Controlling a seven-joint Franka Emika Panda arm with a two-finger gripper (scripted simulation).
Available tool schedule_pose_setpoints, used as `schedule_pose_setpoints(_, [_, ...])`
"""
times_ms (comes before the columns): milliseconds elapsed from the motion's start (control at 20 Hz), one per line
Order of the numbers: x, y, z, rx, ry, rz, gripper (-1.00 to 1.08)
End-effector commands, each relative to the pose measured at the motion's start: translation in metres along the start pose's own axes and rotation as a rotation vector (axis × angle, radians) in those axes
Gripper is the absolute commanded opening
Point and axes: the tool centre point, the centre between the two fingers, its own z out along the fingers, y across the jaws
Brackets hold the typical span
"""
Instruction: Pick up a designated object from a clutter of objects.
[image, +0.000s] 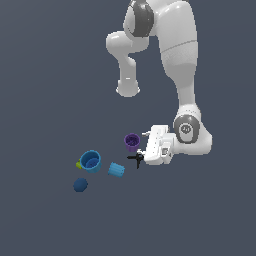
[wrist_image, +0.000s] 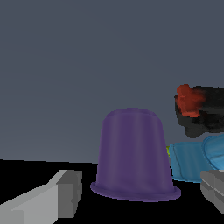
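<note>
Purple cup (image: 131, 142) stands at the clutter's one o'clock edge, apart from the blue cup (image: 90, 161) and ribbed cylinder (image: 116, 170). Gripper (image: 142, 146) lies low at its three o'clock, fingers (wrist_image: 52, 197) spread either side, seemingly lined up to close; black clamp (image: 135, 158) sits just beside.

We see a plain dark grey tabletop (image: 45, 75) carrying six small things. Taking the purple cup (image: 132, 142) as landmark: the black clamp (image: 135, 158) lies just beside it, the light blue ribbed cylinder (image: 116, 170) near, the light blue cup (image: 91, 161) farther off, and the dark blue ball (image: 80, 185) farthest.
</note>
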Motion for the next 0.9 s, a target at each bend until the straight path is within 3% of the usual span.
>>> schedule_pose_setpoints(0, [0.008, -0.001, 0.002, -0.028, -0.049, -0.042, 1.08])
schedule_pose_setpoints(350, [0.021, -0.003, 0.005, -0.065, -0.117, -0.099, 1.08])
schedule_pose_setpoints(850, [0.019, -0.003, 0.022, -0.066, -0.118, -0.101, 1.08])
